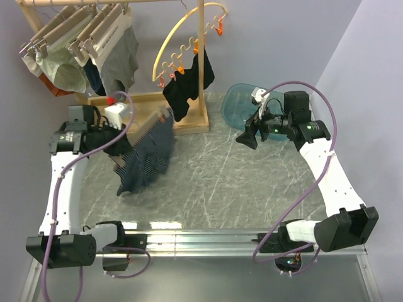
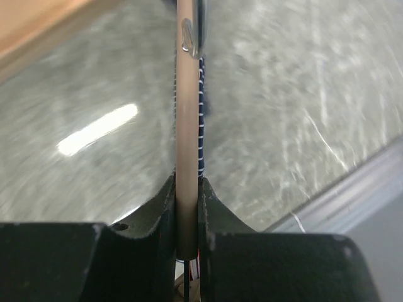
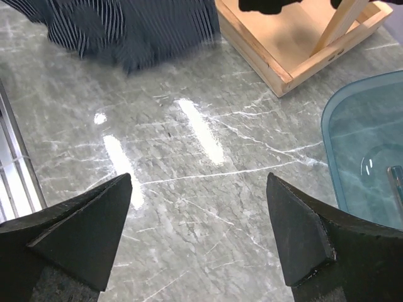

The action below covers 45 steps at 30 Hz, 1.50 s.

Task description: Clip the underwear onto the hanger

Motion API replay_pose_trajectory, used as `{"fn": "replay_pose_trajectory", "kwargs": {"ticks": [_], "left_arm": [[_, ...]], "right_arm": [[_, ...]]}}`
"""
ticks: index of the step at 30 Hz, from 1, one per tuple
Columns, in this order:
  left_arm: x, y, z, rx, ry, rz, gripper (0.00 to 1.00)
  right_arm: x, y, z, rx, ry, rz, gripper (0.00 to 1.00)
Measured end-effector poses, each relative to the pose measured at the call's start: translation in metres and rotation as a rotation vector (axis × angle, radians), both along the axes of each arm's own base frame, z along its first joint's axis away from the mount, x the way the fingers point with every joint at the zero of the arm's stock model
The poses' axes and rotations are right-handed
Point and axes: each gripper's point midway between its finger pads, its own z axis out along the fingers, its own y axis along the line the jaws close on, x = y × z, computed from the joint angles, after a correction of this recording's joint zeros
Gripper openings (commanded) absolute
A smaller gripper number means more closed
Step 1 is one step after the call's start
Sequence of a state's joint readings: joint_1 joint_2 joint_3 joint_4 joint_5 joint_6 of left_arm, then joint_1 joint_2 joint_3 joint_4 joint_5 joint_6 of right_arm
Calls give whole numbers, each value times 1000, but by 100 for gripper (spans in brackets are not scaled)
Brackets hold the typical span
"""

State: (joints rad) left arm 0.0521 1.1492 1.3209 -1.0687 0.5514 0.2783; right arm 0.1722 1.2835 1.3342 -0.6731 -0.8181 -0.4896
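navy pinstripe underwear (image 1: 148, 157): hanging off the bar on the left side of the tabletop (image 1: 252, 189), blurry in the top view. can't tell if the bottom hem touches the surface.
pale wood hanger (image 2: 187, 126): pinched edge-on in your left gripper (image 2: 187, 189), with striped fabric running right along one side of the bar.
left gripper: clamped on the hanger bar near one end.
right gripper (image 3: 198, 233): jaws wide apart, holding nothing, hovering over bare tabletop near the blue-green tray (image 3: 365, 145), well apart from the cloth.
metal clip (image 2: 187, 34): visible up the bar, but you can't tell from here if it's biting the waistband.
what could go wrong: if only one clip has the fabric, any swing of the bar could drag the underwear off. you're also holding near one end, so the bar may twist in the jaws.
other risk: the wooden rack base (image 3: 283, 44) sits just beside it, so a wide swing could snag on it.
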Motion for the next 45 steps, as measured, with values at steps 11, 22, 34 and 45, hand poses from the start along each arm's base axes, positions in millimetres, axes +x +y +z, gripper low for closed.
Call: {"fn": "replay_pose_trajectory", "kwargs": {"ticks": [11, 22, 34, 45], "left_arm": [[29, 46, 67, 38, -41, 270, 0], [130, 25, 135, 5, -200, 233, 0], [220, 20, 193, -86, -495, 290, 0], [269, 17, 228, -161, -684, 308, 0]], "right_arm": [[-10, -2, 15, 21, -27, -14, 94], [-22, -5, 15, 24, -27, -29, 94], [-22, -7, 6, 23, 4, -53, 94], [-23, -6, -17, 34, 74, -75, 94]]}}
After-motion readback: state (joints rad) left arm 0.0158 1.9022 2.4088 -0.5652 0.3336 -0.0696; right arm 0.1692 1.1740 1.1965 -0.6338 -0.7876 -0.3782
